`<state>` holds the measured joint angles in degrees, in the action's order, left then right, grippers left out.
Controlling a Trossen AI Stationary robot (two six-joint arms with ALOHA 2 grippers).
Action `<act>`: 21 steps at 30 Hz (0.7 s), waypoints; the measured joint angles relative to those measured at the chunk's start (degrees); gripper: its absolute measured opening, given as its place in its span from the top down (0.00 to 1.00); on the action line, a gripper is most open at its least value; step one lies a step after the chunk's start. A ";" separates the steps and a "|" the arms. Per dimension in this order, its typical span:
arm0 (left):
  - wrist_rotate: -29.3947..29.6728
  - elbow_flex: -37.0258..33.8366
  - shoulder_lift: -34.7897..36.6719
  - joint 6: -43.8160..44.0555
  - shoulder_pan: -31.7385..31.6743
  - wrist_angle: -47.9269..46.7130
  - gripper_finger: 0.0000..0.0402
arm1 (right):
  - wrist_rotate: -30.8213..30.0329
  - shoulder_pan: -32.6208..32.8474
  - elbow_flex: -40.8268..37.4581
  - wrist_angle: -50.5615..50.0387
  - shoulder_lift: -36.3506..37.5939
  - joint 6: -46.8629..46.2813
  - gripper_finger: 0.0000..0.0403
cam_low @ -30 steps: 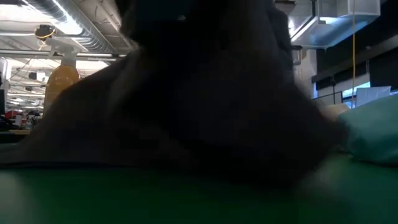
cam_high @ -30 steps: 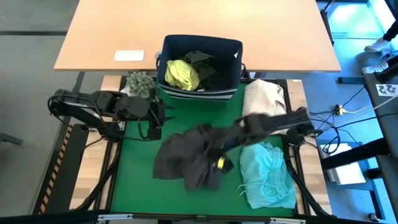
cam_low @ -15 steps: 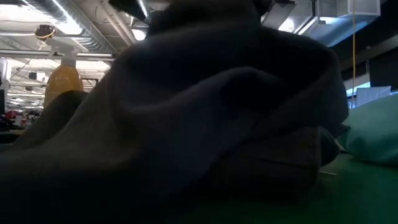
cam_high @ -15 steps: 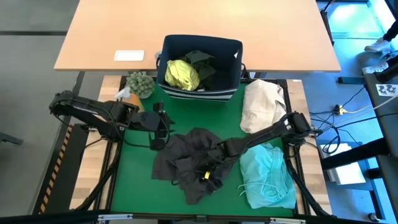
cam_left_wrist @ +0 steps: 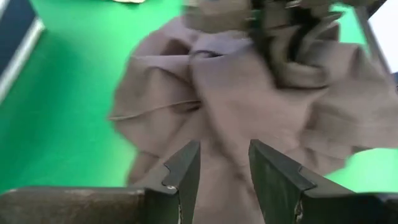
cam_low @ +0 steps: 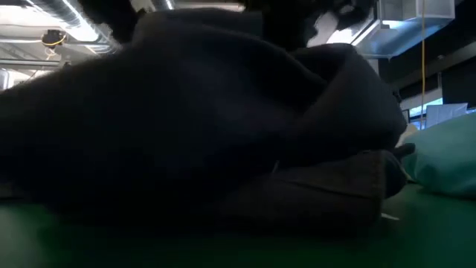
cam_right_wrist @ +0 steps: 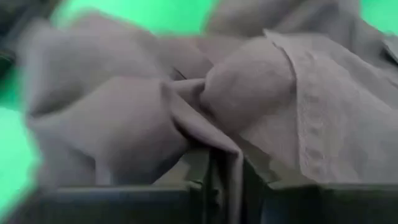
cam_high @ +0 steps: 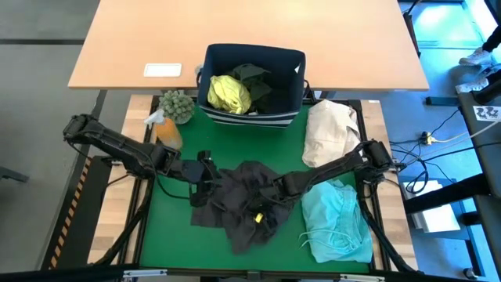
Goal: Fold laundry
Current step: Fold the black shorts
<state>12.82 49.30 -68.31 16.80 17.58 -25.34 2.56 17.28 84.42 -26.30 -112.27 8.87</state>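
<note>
Your charcoal grey garment (cam_high: pixel 239 202) lies crumpled on the green surface (cam_high: pixel 168 227), just beside the turquoise garment (cam_high: pixel 338 221). Your left claw (cam_left_wrist: pixel 222 163) hovers spread apart over the charcoal's edge, and your right claw (cam_right_wrist: pixel 225 167) is pinched on a fold of it.

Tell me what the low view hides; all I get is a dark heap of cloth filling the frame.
Observer: That heap is the charcoal grey garment, crumpled mid-mat. The right gripper has its fingers shut on a fold of it.
Operator: Report the left arm.
Observer: The left gripper sits at the garment's left edge, fingers open, cloth showing in the gap but not clamped.
Operator: Say what lies behind the heap.
Observer: A navy fabric bin at the far edge of the green mat, holding a yellow-green shirt and a dark garment.
</note>
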 joint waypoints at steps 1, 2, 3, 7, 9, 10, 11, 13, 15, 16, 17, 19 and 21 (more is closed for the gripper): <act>-0.53 -1.30 0.00 1.20 0.35 2.10 0.67 | 0.63 -0.35 0.00 0.08 0.00 0.15 0.83; -0.56 -2.57 0.00 2.32 0.83 3.92 0.67 | 1.10 -0.62 0.01 0.36 0.00 0.16 0.81; -0.40 -3.90 0.01 3.15 1.31 5.73 0.67 | 1.33 -0.65 0.02 0.78 0.00 0.16 0.80; 2.70 -8.32 0.00 5.55 3.15 13.02 0.67 | -0.22 -0.38 0.02 3.62 -0.07 0.15 0.74; 6.41 -10.11 0.00 5.80 3.84 16.45 0.67 | -0.49 -0.30 0.02 4.47 -0.07 -0.55 0.72; 8.23 -10.77 0.00 6.10 4.11 17.85 0.67 | -0.49 -0.33 0.02 4.81 -0.07 -1.17 0.71; 9.75 -11.20 0.00 6.75 4.40 19.06 0.67 | -0.58 -0.37 0.02 5.14 -0.09 -1.83 0.71; 11.67 -11.41 0.00 8.25 4.81 20.22 0.67 | -1.66 -0.41 0.02 5.20 -0.09 -3.60 0.70; 12.53 -11.41 0.00 9.79 5.19 20.28 0.67 | -4.13 -0.41 0.02 4.09 -0.09 -5.73 0.71; 12.56 -11.41 0.00 10.09 5.32 20.23 0.67 | -5.01 -0.41 0.02 3.33 -0.09 -6.44 0.71; 12.62 -11.41 0.00 10.11 5.45 20.26 0.67 | -5.51 -0.38 0.02 3.00 -0.09 -6.75 0.71; 13.12 -11.41 0.00 10.10 5.89 20.25 0.67 | -5.31 -0.27 0.02 3.34 -0.05 -6.90 0.72; 13.85 -11.41 0.00 10.10 6.14 20.21 0.67 | -4.18 0.40 0.02 4.34 0.15 -6.53 0.73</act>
<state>26.68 37.89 -68.31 26.89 23.72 -5.13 -1.62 17.68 84.44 -21.95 -112.12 2.34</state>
